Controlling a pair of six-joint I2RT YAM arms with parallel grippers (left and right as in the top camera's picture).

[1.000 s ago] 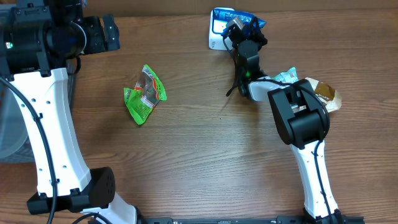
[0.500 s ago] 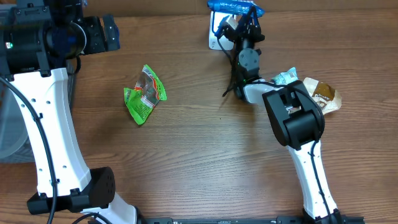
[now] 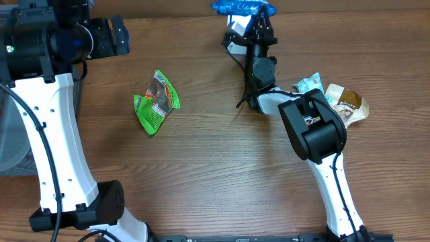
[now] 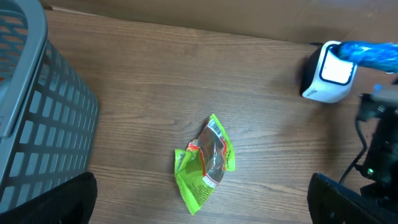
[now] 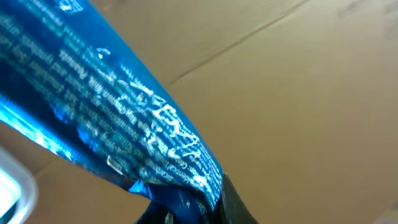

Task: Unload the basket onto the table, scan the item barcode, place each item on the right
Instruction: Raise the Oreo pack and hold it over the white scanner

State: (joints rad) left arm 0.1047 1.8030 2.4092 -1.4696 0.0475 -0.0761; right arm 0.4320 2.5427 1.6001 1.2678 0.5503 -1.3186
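right hand (image 3: 259,17) is clamped nearly shut on the blue packet (image 3: 242,7), pinching one end of it up at the far edge of the counter (image 3: 215,154). the right wrist view has that crinkled blue film (image 5: 112,124) across its left part, white print running across it, and a dark finger (image 5: 233,205) at the bottom edge. the packet hangs just above the white scanner (image 3: 233,42), which stands on the counter right beneath it. beside the right arm lie a teal packet (image 3: 309,83) and a brown-and-white packet (image 3: 348,102), touching each other. over to the left, a green packet (image 3: 156,102) lies alone on the wood, well apart from the scanner. left hand (image 3: 111,35) hangs high above the counter's left side, jaws spread wide, gripping nothing. a grey basket (image 4: 37,124) sits off the left edge.
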